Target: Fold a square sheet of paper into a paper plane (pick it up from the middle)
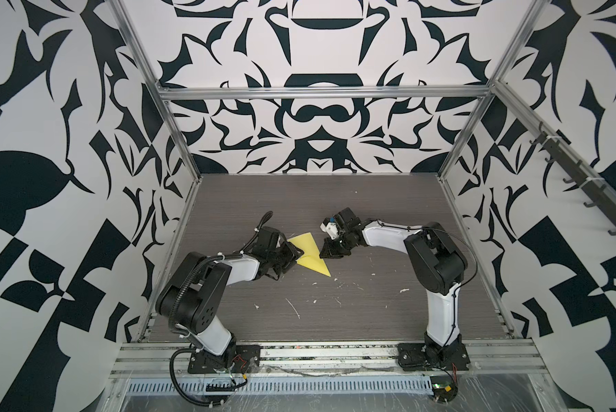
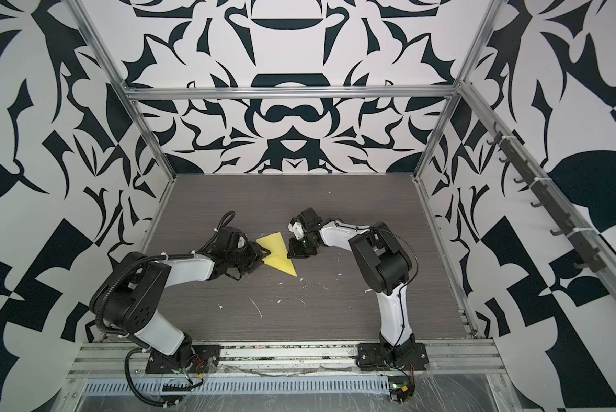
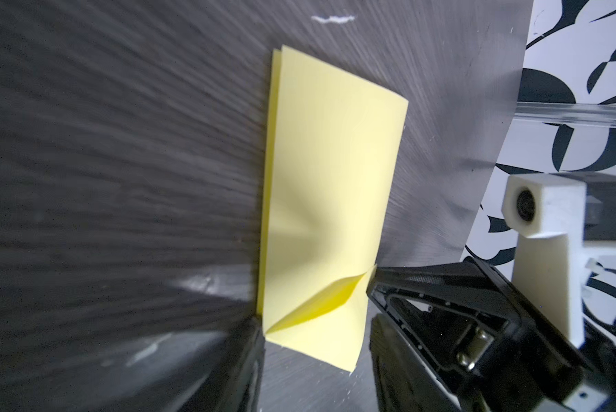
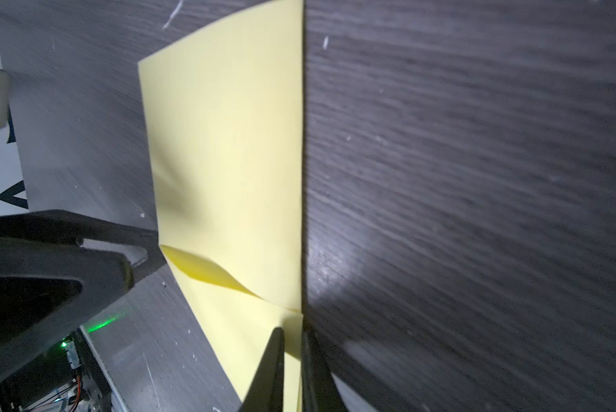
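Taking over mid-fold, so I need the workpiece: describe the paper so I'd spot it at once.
On the dark wood-grain table, look near the middle, where the left gripper and right gripper nearly meet. The folded yellow paper sits between them, a pointed triangle, the only yellow thing, far larger than the scattered white flecks.

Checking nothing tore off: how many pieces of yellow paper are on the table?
1: the folded yellow sheet lies on the table between the left hand and right hand. Any scrap beneath them would be hidden.
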You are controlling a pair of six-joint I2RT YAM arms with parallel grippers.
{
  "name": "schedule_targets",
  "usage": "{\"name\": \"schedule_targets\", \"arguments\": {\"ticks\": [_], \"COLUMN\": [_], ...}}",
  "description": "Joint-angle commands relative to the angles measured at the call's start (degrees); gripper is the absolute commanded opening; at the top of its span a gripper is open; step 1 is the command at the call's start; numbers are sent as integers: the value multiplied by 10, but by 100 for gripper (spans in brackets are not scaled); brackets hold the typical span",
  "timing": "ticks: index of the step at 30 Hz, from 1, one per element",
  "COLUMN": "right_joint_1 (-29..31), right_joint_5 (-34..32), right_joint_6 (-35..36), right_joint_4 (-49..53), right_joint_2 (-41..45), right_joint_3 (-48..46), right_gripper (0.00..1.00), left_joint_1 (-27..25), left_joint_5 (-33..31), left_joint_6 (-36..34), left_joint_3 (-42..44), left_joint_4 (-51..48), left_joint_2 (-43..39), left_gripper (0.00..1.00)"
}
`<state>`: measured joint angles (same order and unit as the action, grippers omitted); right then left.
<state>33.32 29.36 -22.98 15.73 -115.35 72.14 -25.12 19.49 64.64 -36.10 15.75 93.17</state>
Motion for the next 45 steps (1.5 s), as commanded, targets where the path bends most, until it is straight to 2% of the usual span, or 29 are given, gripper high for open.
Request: {"name": "schedule_targets", "arguments": {"ticks": [1,6,12,15,19,22,26,29,32,35,39,45], "right_joint_1": [-1,-2,-5,-6,-9,-14,-16,-14,9,54,112,161], "right_joint_5": [4,4,3,3,0,-25,-81,-99,-156,-231,-264,-265], "right_joint_6": [-4,-3,-2,-3,-2,-6,10,30,69,115,173,217], "right_joint_4": [-1,2,4,3,1,-21,-69,-141,-201,-262,-336,-427], "right_joint_2": [-5,-8,-8,-8,1,43,123,179,231,275,286,234], "right_joint_3": [-2,-2,0,-1,0,-21,-79,-145,-204,-250,-279,-295], "right_gripper": [15,14,14,14,16,22,38,48,66,75,75,63], "left_joint_1": [2,2,3,2,2,2,2,2,1,0,-4,-7], "left_joint_5": [17,29,33,36,33,25,12,-7,-30,-46,-62,-71], "left_joint_6": [0,0,-7,-10,-15,-15,-5,12,23,39,53,67], "left_joint_3": [2,9,7,9,10,9,7,2,-11,-24,-49,-67], "left_joint_4": [46,88,94,96,88,74,48,17,-40,-84,-149,-178], "left_joint_2": [7,14,31,35,30,20,-2,-22,-40,-55,-57,-47], "left_gripper": [48,42,36,29,14,6,4,3,2,2,2,2]}}
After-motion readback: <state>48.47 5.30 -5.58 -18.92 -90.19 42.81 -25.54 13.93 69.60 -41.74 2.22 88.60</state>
